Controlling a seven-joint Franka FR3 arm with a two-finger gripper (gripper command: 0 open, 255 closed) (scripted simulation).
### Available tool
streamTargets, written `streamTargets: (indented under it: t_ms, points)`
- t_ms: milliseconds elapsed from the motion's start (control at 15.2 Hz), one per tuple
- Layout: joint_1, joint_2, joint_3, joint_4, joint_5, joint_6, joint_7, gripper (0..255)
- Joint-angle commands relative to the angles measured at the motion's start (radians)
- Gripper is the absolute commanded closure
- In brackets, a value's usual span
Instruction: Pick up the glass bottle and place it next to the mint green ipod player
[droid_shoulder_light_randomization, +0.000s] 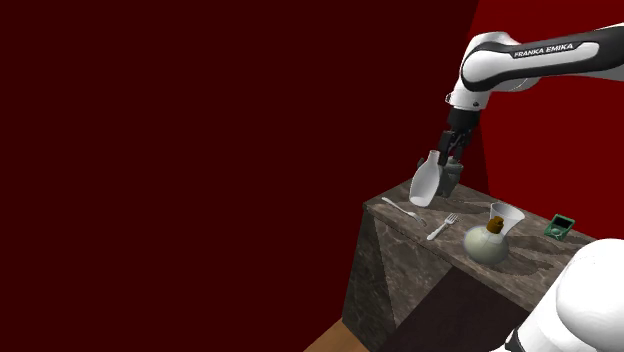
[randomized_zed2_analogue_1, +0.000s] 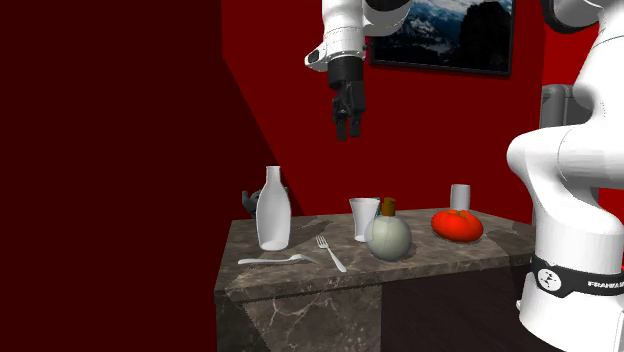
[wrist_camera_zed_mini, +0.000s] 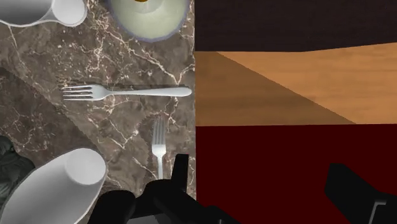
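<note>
The all-black gripper (randomized_zed2_analogue_1: 348, 128) hangs high above the dark marble table (randomized_zed2_analogue_1: 300, 292). In the wrist view we see its fingers (wrist_camera_zed_mini: 180, 167) spread wide with nothing between them, and below them the table's edge and a wooden floor (wrist_camera_zed_mini: 299, 76).

We take the white bottle (randomized_zed2_analogue_1: 272, 210), drawn plain white with a narrow neck, as the task's thing. It stands upright near the table's corner at the second exterior view's left, with a dark object (randomized_zed2_analogue_1: 249, 200) we cannot identify just behind it.

Two forks (randomized_zed2_analogue_1: 330, 252) lie flat beside the bottle, near the front edge. A round pale flask (randomized_zed2_analogue_1: 387, 238) with a brown stopper stands just beside a white cup (randomized_zed2_analogue_1: 364, 218).

Further toward that view's right we note a red tomato (randomized_zed2_analogue_1: 457, 225) and a grey cup (randomized_zed2_analogue_1: 460, 196).

In the shoulder view the mint green player (droid_shoulder_light_randomization: 558, 227) lies near the table's far right end, well apart from the bottle, with flask and cup between them.
</note>
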Motion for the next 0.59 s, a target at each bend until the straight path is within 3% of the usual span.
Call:
streamTargets:
  t_ms: [0, 528]
  points:
    - [-0.005, 0.065, -0.039, 0.046, 0.001, 0.028, -0.049, 0]
    - [-0.025, 0.346, -0.164, 0.252, 0.088, 0.115, -0.24, 0]
